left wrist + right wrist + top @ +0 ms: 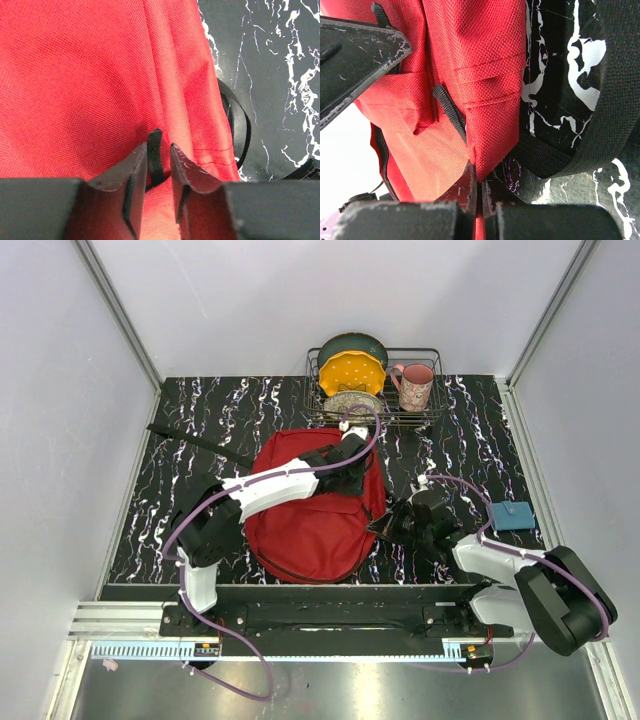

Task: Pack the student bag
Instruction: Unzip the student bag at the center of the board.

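The student bag (pixel 310 515) is a red backpack lying flat in the middle of the marbled table. My left arm reaches across it, with the left gripper (pixel 345 468) near its far right corner. In the left wrist view the left gripper (pixel 158 148) stands narrowly open around a black pull tab (pixel 155 136), with a gap still showing on the tab's right side. My right gripper (pixel 397 523) is at the bag's right edge. There the right gripper (pixel 479 176) is shut on a fold of the red fabric (pixel 490 75), beside a black strap (pixel 615 100).
A wire dish rack (pixel 432 410) at the back holds plates and a pink mug (pixel 415 385). A small teal object (pixel 513 515) lies right of the bag. A black strap of the bag lies to the bag's far left. Grey walls enclose the table.
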You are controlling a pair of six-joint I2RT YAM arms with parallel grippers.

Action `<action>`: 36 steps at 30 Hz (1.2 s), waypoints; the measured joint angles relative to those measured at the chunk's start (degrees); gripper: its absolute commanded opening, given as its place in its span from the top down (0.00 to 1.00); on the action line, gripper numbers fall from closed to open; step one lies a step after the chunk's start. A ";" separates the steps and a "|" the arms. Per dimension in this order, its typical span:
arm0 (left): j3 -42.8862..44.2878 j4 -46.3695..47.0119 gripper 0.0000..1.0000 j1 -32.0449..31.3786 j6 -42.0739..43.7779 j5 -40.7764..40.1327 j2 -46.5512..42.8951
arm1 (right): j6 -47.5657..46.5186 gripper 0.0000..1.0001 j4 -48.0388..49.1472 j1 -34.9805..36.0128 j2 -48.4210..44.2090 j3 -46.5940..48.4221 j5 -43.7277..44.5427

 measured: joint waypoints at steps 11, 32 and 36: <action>0.00 0.11 0.88 0.13 -0.28 -1.31 0.37 | 0.28 1.00 -0.15 0.00 -1.29 -0.42 0.00; -7.45 4.81 1.00 0.85 -0.35 -3.87 -5.51 | 0.39 1.00 -7.04 0.07 -8.13 -0.52 4.37; -8.41 4.79 1.00 1.40 -0.33 -4.28 -7.58 | 0.39 1.00 -7.69 0.09 -8.22 -0.52 4.96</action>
